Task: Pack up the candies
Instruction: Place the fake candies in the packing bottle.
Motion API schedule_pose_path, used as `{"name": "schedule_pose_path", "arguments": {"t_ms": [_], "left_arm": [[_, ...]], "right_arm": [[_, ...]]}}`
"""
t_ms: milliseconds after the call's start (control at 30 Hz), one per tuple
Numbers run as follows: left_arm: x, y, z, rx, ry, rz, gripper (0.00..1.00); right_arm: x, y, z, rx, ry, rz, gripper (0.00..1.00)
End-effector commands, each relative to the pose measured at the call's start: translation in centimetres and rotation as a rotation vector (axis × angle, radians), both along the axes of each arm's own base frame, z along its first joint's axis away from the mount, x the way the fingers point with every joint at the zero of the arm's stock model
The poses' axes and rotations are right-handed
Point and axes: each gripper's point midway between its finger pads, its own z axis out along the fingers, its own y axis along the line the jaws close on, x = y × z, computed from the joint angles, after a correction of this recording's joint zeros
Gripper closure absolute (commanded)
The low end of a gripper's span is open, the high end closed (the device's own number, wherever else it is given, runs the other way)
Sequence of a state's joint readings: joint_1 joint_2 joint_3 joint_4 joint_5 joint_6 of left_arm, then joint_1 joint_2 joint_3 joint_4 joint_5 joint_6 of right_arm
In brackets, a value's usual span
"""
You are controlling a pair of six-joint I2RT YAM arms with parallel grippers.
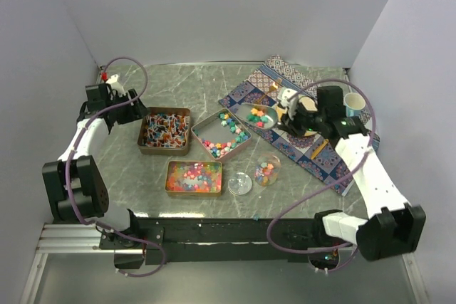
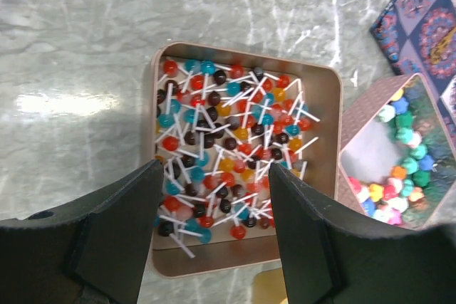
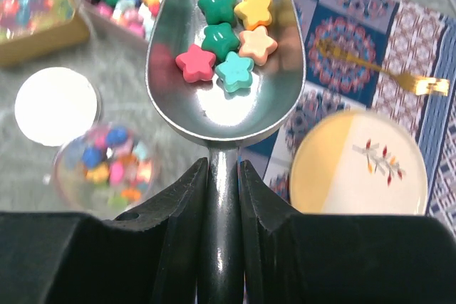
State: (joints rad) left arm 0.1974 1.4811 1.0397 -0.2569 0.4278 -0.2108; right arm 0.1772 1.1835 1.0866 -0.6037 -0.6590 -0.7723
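Note:
My right gripper [image 3: 222, 176] is shut on the handle of a metal scoop [image 3: 221, 97] that holds several star candies [image 3: 228, 40], pink, green, yellow, orange and teal. In the top view the scoop [image 1: 261, 117] hovers by the right end of the copper tin of star candies [image 1: 222, 135], with the right gripper [image 1: 285, 115] behind it. My left gripper [image 2: 214, 176] is open and empty above the near edge of the tin of stick sweets [image 2: 242, 133]; in the top view it [image 1: 130, 112] sits left of that tin [image 1: 165, 131]. A third tin [image 1: 194, 176] holds colourful see-through candies.
A clear jar [image 1: 267, 170] part filled with candies and its lid [image 1: 240, 184] stand near the front. A patterned mat [image 1: 271, 76] lies at the right with a gold fork [image 3: 388, 69] and a yellow-white plate [image 3: 356, 165]. A cup [image 1: 353, 102] stands at the far right.

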Motion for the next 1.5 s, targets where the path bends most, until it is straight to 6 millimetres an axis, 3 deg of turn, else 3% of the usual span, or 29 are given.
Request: {"name": "schedule_pose_path", "arguments": {"t_ms": [0,300,700,1100,1333,1467], "left_arm": [[-0.1,1.1,1.3,0.064,-0.054,-0.009,0.33],[-0.1,1.8,0.8,0.086,-0.041,0.0,0.33],[0.8,2.7,-0.3,0.117,-0.025,0.012,0.33],[1.2,2.3,0.3,0.082,-0.041,0.016,0.33],[1.8,2.1,0.2,0.052,-0.044,0.02,0.33],[2.0,2.2,0.1,0.054,-0.04,0.025,0.33]], "right_arm": [[-3.8,-2.3,0.1,-0.071,-0.03,0.08,1.0],[-8.7,-7.2,-0.4,-0.199,0.017,0.078,1.0],[-12.7,-8.3,-1.9,-0.308,0.062,0.174,1.0],[-11.9,-10.1,-1.8,-0.417,0.098,0.195,1.0],[-11.3,-9.6,-0.1,-0.456,0.082,0.242,1.0],[-11.5,-8.9,-0.4,-0.493,0.075,0.302,1.0]]}}
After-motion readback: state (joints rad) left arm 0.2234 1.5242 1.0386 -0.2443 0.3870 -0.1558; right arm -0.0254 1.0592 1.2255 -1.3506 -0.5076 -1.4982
